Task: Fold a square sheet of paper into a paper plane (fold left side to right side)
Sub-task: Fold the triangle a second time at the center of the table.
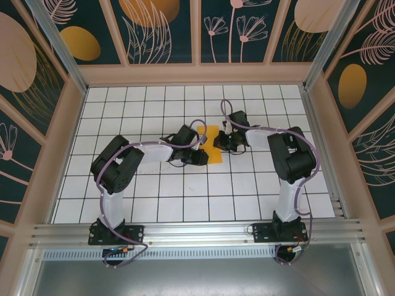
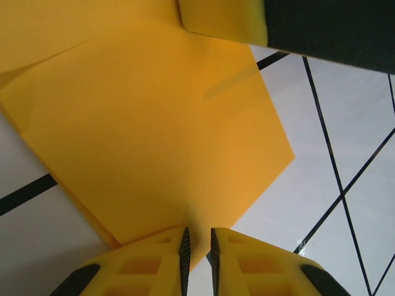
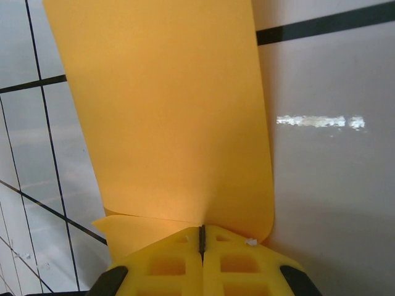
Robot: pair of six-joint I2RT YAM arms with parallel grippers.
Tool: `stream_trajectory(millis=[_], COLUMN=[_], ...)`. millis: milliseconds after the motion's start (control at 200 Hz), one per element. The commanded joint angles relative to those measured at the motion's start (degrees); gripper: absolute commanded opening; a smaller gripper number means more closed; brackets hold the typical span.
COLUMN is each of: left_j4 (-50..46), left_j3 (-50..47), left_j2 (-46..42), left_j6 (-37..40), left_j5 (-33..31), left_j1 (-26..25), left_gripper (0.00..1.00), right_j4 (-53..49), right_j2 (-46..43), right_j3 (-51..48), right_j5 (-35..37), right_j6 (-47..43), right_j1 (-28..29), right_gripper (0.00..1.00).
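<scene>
Though partly hidden, sheet of paper (image 1: 213, 132) clamped in right gripper (image 3: 202, 237); left gripper (image 2: 199, 246) seemingly ajar at its edge.

We see bright, even overhead light on the white bench (image 1: 185, 197), with only faint, soft shadows beside the arms. In the right wrist view a streak of glare (image 3: 318, 121) lies on the glossy surface. Close up, the square sheet of paper (image 2: 154, 135) looks slightly soft, and a dark blurred shape (image 2: 333, 24) fills the left wrist view's upper right corner.
</scene>
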Motion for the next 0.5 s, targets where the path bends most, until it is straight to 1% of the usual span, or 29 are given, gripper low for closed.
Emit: stream_trajectory(millis=[0, 95, 190, 360, 495], left_j4=[-1.72, -0.65, -0.5, -0.55, -0.84], left_j3=[-1.6, -3.05, -3.52, -3.69, -3.78], left_j2=[1.56, 1.61, 1.62, 1.44, 1.3], left_j6=[1.1, 0.66, 0.61, 0.63, 0.53], left_j5=[-2.43, -2.3, -2.27, -2.54, -3.21], left_j1=[0.07, 0.1, 0.07, 0.13, 0.08], left_gripper=[0.2, 0.19, 0.18, 0.17, 0.16], right_j4=[0.64, 2.38, 4.16, 7.54, 7.18], right_j2=[-4.4, -7.14, -7.85, -6.02, -3.98], right_j3=[-0.43, -2.76, -5.15, -6.87, -6.18], right_j5=[1.12, -0.33, -1.63, -1.78, -0.32], right_j6=[0.11, 1.65, 3.63, 6.64, 6.59], right_j1=[0.75, 1.33, 3.22, 5.9, 6.74], right_gripper=[0.04, 0.03, 0.03, 0.03, 0.03])
